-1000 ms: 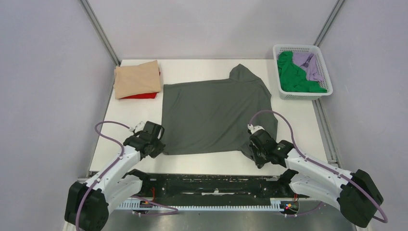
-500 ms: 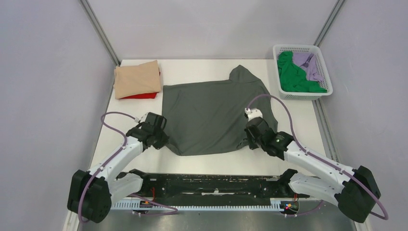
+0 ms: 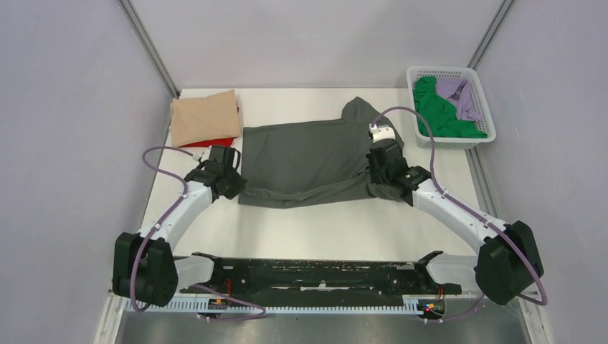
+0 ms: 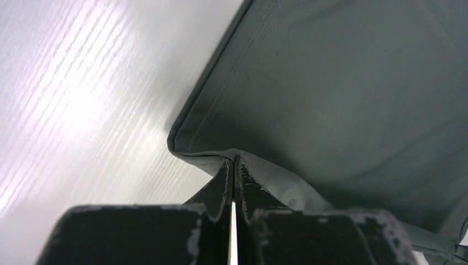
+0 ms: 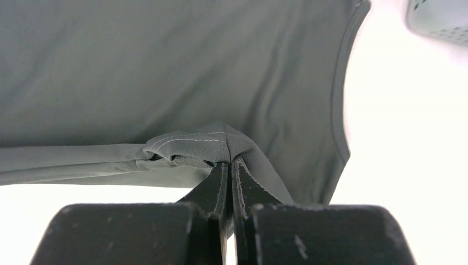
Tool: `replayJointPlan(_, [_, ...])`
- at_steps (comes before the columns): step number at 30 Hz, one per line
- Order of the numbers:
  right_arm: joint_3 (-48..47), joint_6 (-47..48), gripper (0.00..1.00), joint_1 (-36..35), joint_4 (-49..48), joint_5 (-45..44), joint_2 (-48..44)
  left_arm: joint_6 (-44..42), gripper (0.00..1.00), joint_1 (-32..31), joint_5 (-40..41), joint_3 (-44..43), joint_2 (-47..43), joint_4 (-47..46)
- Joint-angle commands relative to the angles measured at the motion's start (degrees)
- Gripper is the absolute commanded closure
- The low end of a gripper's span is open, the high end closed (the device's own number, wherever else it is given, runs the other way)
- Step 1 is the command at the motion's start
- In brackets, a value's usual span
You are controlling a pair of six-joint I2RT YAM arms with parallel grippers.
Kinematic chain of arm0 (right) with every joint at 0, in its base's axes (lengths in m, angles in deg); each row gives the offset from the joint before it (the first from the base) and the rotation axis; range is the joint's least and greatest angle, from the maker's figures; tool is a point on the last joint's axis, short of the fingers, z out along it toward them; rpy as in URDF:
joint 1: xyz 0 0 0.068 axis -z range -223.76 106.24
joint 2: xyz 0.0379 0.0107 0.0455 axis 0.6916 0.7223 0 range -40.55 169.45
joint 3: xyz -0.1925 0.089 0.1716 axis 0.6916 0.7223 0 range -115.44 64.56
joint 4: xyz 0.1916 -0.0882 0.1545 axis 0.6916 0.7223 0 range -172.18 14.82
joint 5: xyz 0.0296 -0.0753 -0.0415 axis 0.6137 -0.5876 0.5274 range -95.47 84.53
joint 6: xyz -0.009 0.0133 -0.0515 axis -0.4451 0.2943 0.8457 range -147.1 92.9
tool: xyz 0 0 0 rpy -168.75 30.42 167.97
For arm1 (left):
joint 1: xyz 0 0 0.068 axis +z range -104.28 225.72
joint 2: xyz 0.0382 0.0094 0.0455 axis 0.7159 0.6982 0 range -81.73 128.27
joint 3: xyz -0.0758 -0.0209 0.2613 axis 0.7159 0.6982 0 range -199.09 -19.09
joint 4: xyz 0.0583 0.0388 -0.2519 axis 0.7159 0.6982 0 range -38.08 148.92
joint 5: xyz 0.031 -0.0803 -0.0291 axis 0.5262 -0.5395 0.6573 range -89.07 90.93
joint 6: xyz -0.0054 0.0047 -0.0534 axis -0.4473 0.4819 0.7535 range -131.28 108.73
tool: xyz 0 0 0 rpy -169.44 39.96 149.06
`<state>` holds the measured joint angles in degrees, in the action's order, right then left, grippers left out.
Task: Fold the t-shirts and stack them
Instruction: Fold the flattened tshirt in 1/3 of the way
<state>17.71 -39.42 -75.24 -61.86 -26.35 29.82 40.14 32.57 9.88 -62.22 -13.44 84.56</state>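
Observation:
A dark grey t-shirt (image 3: 308,154) lies spread on the white table, its near side edge lifted and carried over the body. My left gripper (image 3: 236,185) is shut on the shirt's near-left hem corner (image 4: 221,157). My right gripper (image 3: 378,179) is shut on the near sleeve. A folded tan t-shirt (image 3: 205,117) rests on a folded red t-shirt (image 3: 208,142) at the far left. A green t-shirt (image 3: 437,115) and a lilac t-shirt (image 3: 462,97) lie crumpled in the basket.
The white lattice basket (image 3: 479,89) stands at the table's far right corner. Grey walls close in both sides and the back. Bare white table (image 3: 315,229) stretches between the grey shirt and the arm bases.
Both grippers have carried the grey shirt's near side away from the front edge, toward the back, so the shirt's near half now folds over its far half.

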Motion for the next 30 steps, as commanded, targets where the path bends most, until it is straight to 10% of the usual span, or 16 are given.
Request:
replayJointPlan(1, [-5.3, 5.1, 1.0, 3.6, -3.6, 1.9, 3.6, -3.3, 0.98, 1.5, 1.6, -4.1, 3.0, -2.8])
replayJointPlan(13, [-16.5, 22.7, 1.0, 9.3, -5.0, 9.6, 19.4, -2.8, 0.95, 4.6, 1.6, -12.3, 15.6, -5.7])
replayJointPlan(18, [-21.2, 30.2, 0.97, 9.8, -9.7, 7.7, 27.7, -0.6, 0.79, 6.2, 4.7, -17.6, 23.3, -7.4])
replayJointPlan(19, [-23.5, 30.8, 0.92, 9.9, -10.8, 5.9, 29.7, -0.4, 0.56, 6.8, 4.8, -18.9, 25.0, -7.4])
replayJointPlan(22, [-29.6, 31.4, 0.58, 10.1, -15.8, -0.9, 35.7, 0.8, 0.45, 8.1, 2.4, -22.8, 27.6, -8.5])
replayJointPlan(25, [-35.2, 29.1, 0.09, 10.1, -16.7, -7.4, 38.4, 1.3, 0.02, 8.2, 1.7, -24.6, 26.2, -9.1])
replayJointPlan(30, [-26.8, 21.4, 0.02, 10.1, -18.1, -6.1, 30.6, -0.1, 0.0, 7.9, 0.5, -20.1, 18.6, -9.7])
